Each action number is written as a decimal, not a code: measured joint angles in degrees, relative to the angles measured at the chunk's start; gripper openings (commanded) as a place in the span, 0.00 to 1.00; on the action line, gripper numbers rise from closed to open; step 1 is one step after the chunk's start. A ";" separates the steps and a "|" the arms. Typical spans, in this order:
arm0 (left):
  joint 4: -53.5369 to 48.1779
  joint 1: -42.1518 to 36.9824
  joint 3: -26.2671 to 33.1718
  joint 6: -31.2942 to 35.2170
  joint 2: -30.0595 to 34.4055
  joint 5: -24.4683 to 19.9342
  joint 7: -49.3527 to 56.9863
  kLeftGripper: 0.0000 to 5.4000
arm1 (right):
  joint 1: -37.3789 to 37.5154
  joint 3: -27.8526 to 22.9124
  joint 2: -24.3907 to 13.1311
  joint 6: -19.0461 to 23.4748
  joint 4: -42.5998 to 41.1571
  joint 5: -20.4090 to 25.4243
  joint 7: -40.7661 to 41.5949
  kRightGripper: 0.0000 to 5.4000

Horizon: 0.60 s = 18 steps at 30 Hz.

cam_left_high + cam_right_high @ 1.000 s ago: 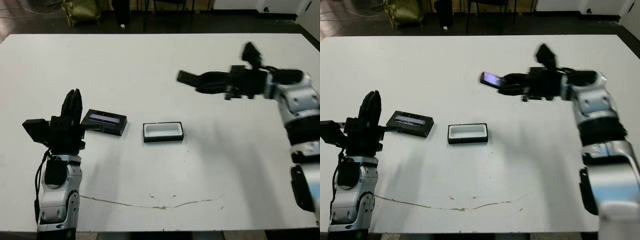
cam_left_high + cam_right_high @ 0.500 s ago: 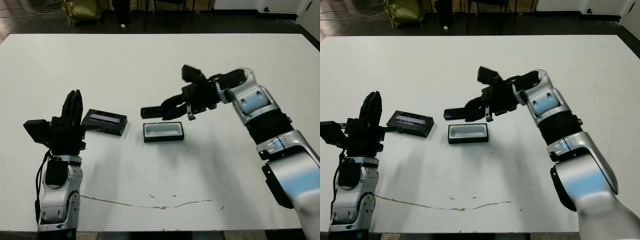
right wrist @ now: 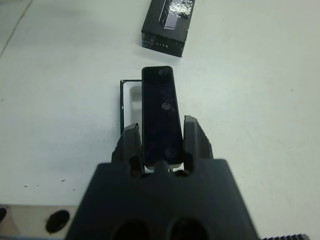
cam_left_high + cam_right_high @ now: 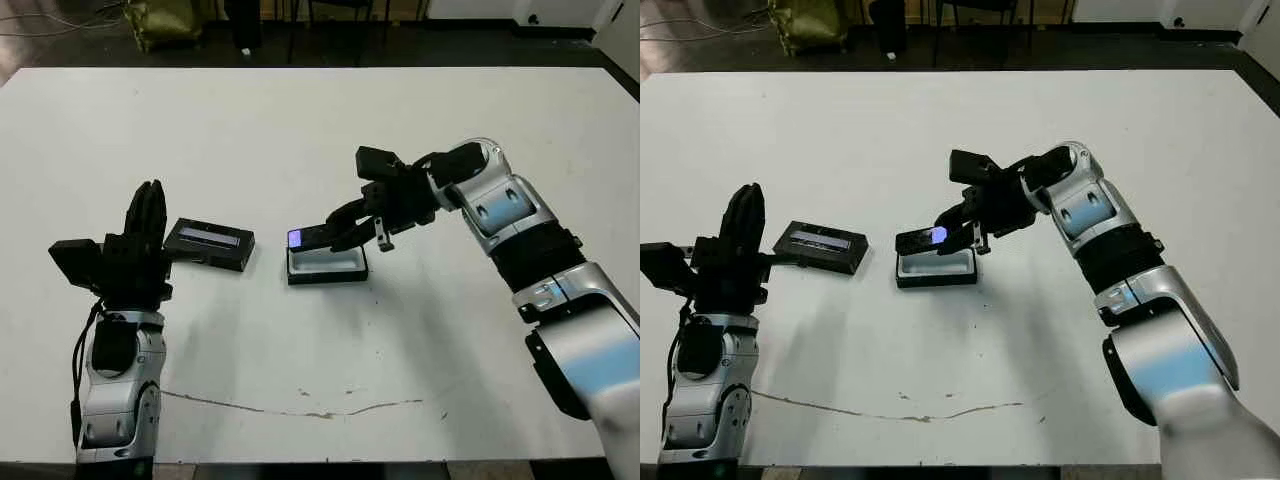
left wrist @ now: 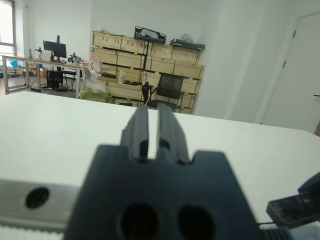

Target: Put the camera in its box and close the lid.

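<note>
The slim black camera (image 4: 312,238) is held level just above the box (image 4: 327,267), its bluish patch facing the left end. My right gripper (image 4: 342,229) is shut on the camera's right part; in the right wrist view the camera (image 3: 161,112) sits between both fingers and covers most of the box (image 3: 121,105). The white-lined box rests on the table at centre. To its left lies the black lid (image 4: 209,243) with a pale strip, flat on the table. Beside the lid's left end my left gripper (image 4: 148,212) points upward, shut and holding nothing.
A thin dark crack line (image 4: 300,411) runs across the white table (image 4: 450,330) near its front edge. Beyond the far edge are chair legs and an olive bag (image 4: 165,20). The left wrist view shows shelves with wooden crates (image 5: 150,62) across the room.
My right arm has swung left and down with the camera, from high at the right to just above the box. The left arm and the lid have not moved.
</note>
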 measured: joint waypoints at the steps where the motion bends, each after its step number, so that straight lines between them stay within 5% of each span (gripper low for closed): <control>1: 0.00 0.00 -0.05 -0.01 0.00 0.03 0.00 0.00 | 0.00 0.00 -0.01 0.00 0.00 -0.06 0.07 0.06; 18: 0.01 0.72 -0.16 -0.06 -0.52 0.00 0.03 0.00 | 1.45 0.99 -0.26 -1.10 -0.32 -1.35 1.65 0.06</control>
